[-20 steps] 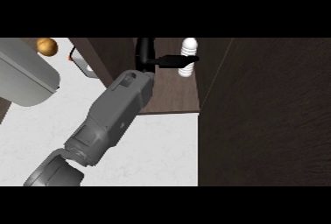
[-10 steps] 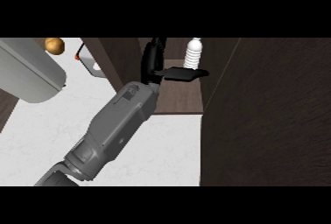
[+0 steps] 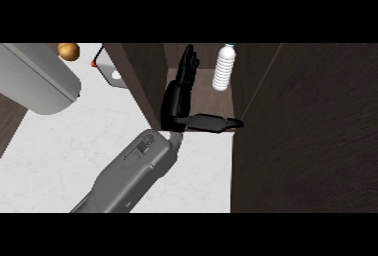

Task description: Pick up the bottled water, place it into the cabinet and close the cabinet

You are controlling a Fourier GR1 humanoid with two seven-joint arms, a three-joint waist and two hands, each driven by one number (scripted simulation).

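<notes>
Already upright in the cabinet (image 3: 210, 104), the bottled water (image 3: 224, 68) stands just right of the left robot hand (image 3: 179, 98), open-fingered, empty, not touching it.

White marbled counter (image 3: 66, 145): left half of frame. Grey rounded appliance (image 3: 37, 80): upper left, lying on counter. Round brown item (image 3: 69, 49): top edge, just right of appliance. Small white object with orange spot (image 3: 109, 69): nearby; type unclear.

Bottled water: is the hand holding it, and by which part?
Nothing is held: the left hand is open beside the bottled water, standing apart in the cabinet.
</notes>
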